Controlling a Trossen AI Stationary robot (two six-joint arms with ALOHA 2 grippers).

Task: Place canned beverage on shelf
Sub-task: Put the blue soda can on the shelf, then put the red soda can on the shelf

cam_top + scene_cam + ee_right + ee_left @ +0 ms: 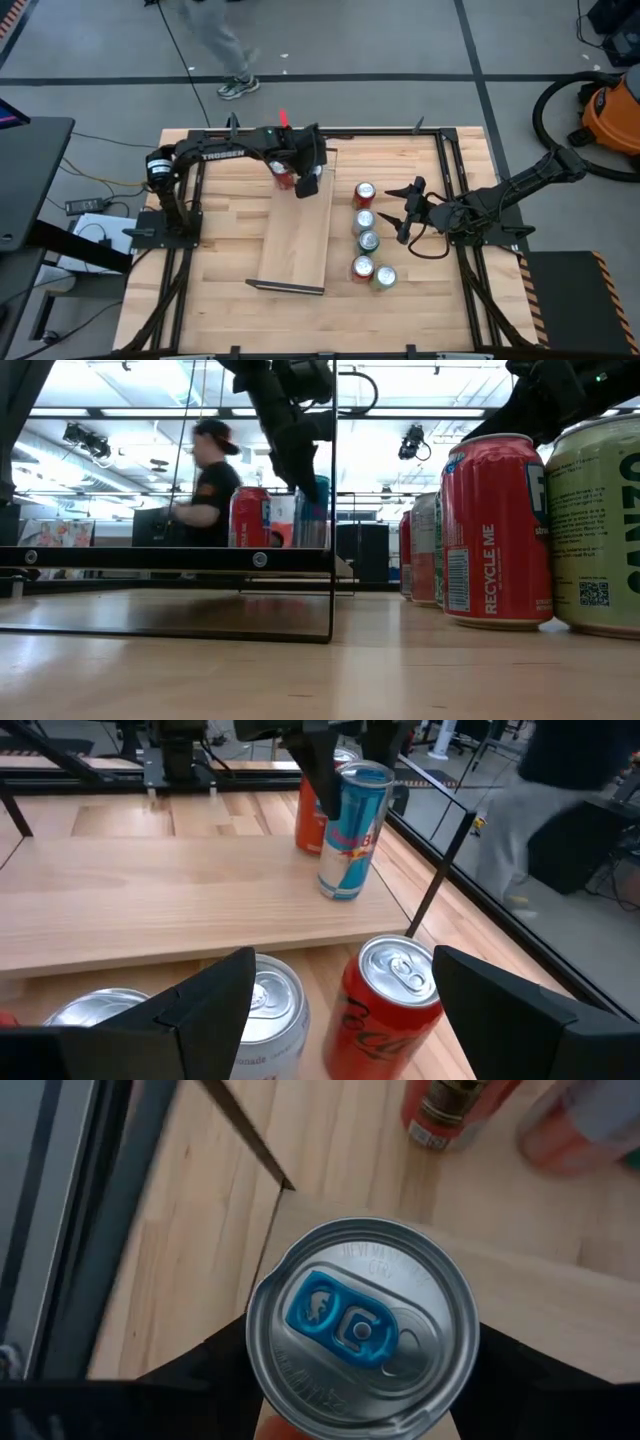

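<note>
The wooden tabletop [230, 310] is pale butcher-block inside a black frame, standing on a grey floor with dark seams; beyond the table's far edge a person [205, 485] in a dark shirt and cap walks past under bright ceiling lights, and an orange vacuum [612, 112] sits off the table's right corner; the shelf [295, 235], a long light plank with black end rails, lies along the middle of the table.

On the shelf's far end stands a red can [312, 815], and just beside it a slim blue-and-silver can [350, 832] rests upright on the plank; the left gripper [305, 168] is clenched on this blue-and-silver can, its dark fingers pressing the can's sides in the left wrist view, where the silver lid and blue tab fill the frame.

Just right of the shelf, on the tabletop, a row of five cans [366, 240] runs alongside the plank, red ones and pale or green ones mixed, all upright; the red can nearest the shelf's far end is a cola can [392, 1005].

The right gripper [407, 212] hovers just right of that row, well apart from the shelf, its fingers spread wide and grasping nothing.
</note>
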